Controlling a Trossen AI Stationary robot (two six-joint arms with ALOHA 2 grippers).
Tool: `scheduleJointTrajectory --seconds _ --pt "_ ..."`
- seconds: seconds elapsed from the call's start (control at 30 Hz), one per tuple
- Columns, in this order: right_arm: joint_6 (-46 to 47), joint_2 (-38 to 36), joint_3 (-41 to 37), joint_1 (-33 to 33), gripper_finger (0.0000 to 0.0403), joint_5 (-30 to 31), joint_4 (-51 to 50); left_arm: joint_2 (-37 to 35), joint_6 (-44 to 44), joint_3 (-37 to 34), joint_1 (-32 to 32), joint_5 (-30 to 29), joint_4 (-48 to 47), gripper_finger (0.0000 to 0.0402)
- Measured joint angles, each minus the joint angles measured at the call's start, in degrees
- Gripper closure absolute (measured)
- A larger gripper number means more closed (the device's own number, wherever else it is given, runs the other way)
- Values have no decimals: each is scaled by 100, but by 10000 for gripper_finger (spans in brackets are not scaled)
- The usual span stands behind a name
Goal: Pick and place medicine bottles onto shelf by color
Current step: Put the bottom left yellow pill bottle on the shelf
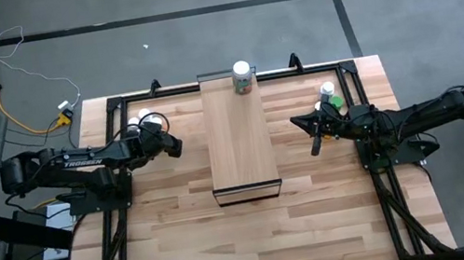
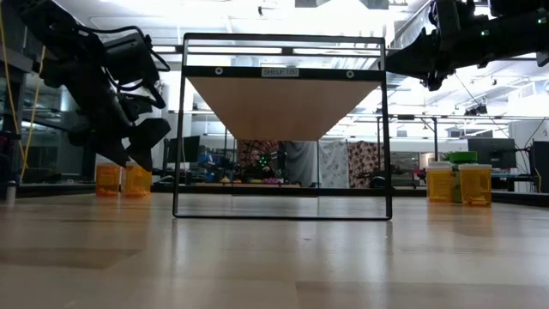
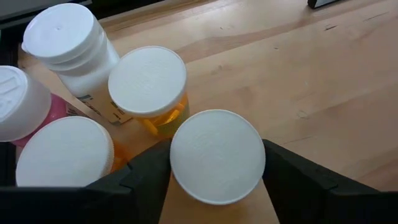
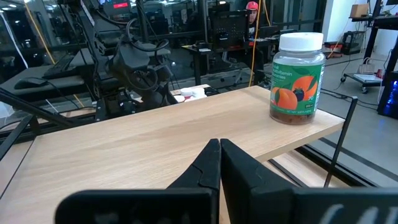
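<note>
Upper left of the left wrist view: white-capped medicine bottles (image 3: 147, 87), one body orange, one white, one pink. On the pale wood shelf (image 4: 155, 143), a green bottle (image 4: 297, 78) with orange fruit print.

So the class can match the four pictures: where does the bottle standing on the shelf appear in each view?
High view: bottle at the shelf's far end.
Low view: not seen; the shelf's underside hides it.
Left wrist view: not in it.
Right wrist view: on the shelf's corner, beyond the right pincer.
Shared landmark: the shelf.
</note>
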Motion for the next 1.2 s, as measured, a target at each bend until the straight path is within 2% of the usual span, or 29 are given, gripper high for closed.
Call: scheduleJointTrajectory --seconds 0.17,1.07,1.2 --pt "0 0 0 0 403 1 0 0 -2 0 0 -5 2 196" --pt "0 0 -1 -2 403 0 -16 -2 57 0 0 -18 142 192" --pt "0 0 -1 -1 403 0 -59 -4 110 108 -2 128 111 192"
